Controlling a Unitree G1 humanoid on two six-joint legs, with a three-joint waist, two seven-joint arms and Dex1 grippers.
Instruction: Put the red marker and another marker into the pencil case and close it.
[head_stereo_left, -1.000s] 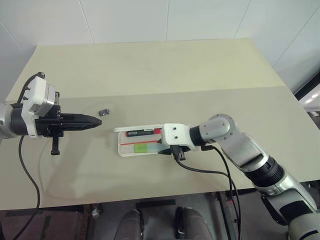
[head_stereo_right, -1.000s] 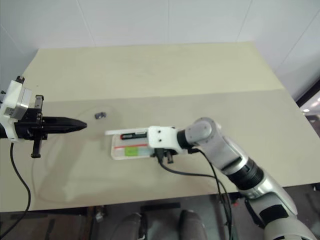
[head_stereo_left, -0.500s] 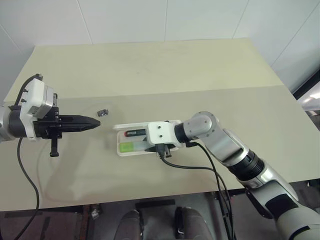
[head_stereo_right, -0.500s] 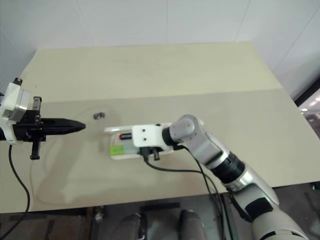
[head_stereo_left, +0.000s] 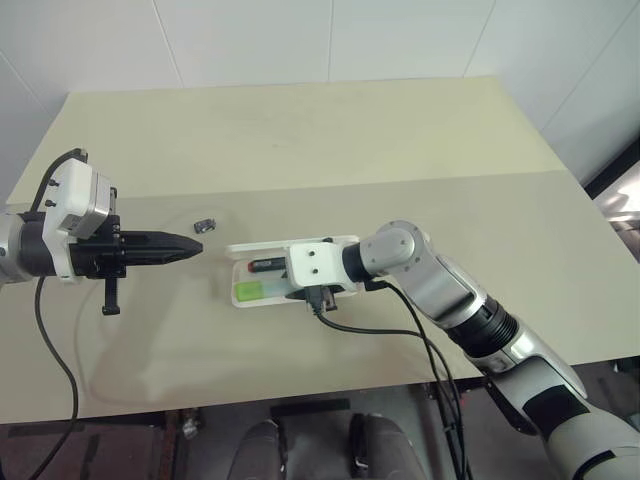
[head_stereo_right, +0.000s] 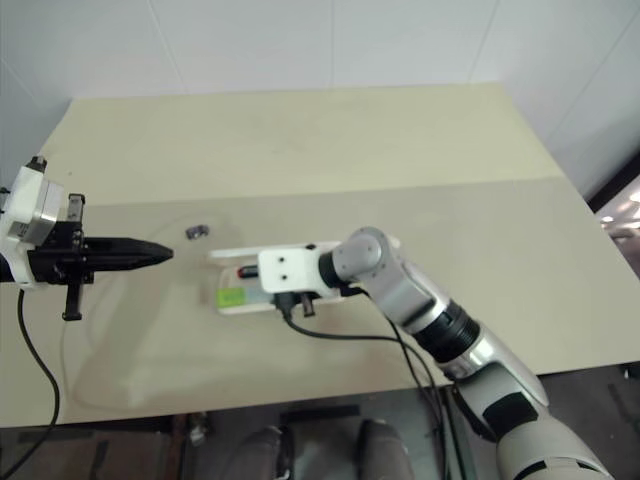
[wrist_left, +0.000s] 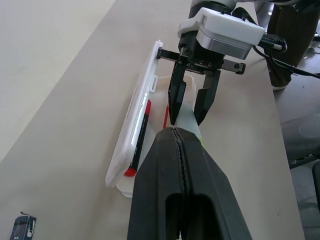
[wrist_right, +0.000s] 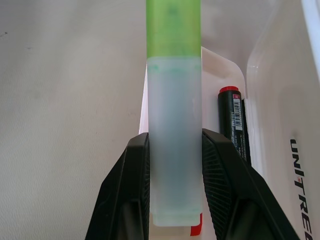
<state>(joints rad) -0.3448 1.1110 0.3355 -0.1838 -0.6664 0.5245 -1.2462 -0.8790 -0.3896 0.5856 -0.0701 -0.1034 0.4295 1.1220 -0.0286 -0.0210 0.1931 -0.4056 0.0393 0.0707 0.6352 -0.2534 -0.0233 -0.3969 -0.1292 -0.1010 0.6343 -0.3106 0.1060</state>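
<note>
The pencil case lies open, red marker inside at 12 o'clock — right gripper clamps the green marker for lowering alongside; left gripper is clenched, empty.

Bright, even light; soft faint shadows

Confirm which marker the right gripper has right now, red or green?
The green marker. The right gripper is shut on its translucent end, over the open case. The red marker lies free in the case beside it, untouched.
</note>
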